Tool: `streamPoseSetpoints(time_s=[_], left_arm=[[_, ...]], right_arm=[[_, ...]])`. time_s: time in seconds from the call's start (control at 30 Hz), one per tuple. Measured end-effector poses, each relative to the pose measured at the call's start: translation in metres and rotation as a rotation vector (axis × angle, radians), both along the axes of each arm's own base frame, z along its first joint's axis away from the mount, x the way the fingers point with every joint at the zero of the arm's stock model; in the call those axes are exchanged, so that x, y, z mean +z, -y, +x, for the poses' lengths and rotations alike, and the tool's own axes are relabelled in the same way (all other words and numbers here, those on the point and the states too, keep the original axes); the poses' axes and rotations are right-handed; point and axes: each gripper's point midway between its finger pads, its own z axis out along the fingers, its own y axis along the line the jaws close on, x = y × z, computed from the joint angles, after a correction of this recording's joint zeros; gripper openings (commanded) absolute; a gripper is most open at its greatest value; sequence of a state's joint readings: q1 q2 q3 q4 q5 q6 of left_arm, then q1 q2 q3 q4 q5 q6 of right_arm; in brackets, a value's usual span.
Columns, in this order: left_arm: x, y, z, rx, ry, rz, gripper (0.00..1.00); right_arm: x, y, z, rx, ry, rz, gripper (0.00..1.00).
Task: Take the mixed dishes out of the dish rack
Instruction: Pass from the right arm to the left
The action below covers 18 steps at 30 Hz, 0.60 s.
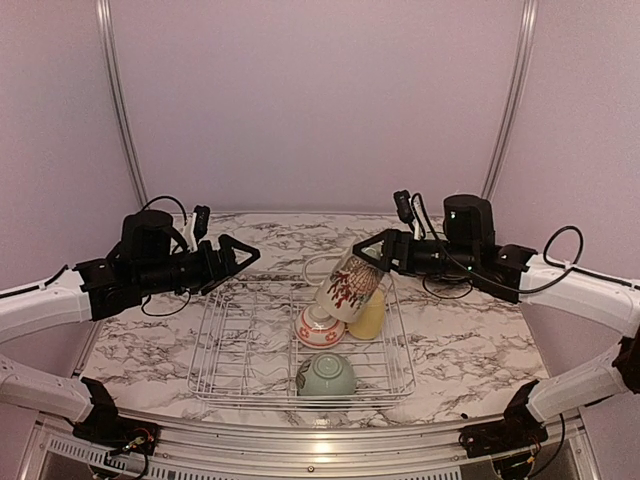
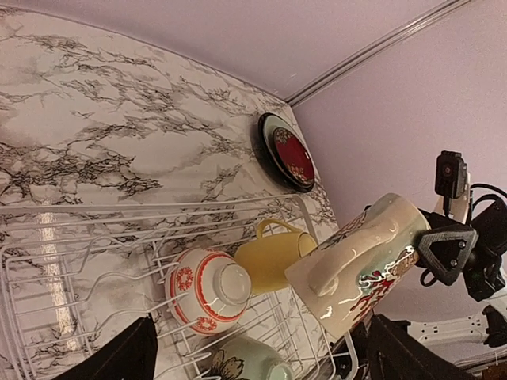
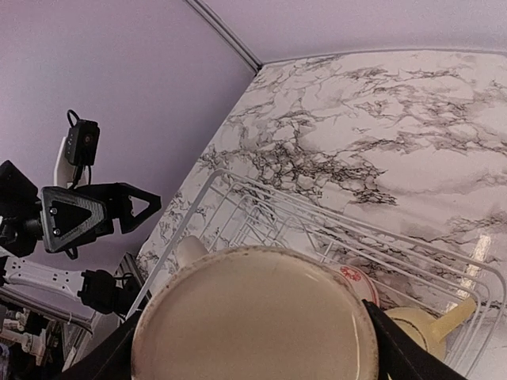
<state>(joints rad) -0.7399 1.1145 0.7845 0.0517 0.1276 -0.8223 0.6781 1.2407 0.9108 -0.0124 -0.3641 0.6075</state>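
Mug (image 1: 346,288) aslant, upper end at right tool (image 1: 368,255)

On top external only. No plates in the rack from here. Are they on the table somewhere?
Observer: Yes. The left wrist view shows the dark red floral plate stacked on the teal plate, outside the dish rack, by the wall.
Operator: Left jaws holding anything?
Observer: No. The left gripper is open. Its wrist view shows the fingers wide apart, gripping nothing.
Operator: Where's the mug handle?
Observer: The right gripper holds the tall mug tilted. The handle is on the side facing the left arm, clear of the jaws.
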Motion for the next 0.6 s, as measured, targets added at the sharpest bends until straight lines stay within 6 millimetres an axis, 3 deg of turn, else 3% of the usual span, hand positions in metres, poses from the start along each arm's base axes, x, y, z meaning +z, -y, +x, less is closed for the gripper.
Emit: streamPoseSetpoints(time_s=[0.4,0.6], left_arm=[[0.022,0.041,-0.017,-0.13,0.033,-0.24,0.96],[0.015,0.074,-0.024,-0.21,-0.001,-0.292,0.92]], right_arm=[[0.025,-0.005,0.015,-0.081,-0.039,0.237,0.0],[0.042,-0.008,0.019,-0.088,-0.04,0.349,0.0]])
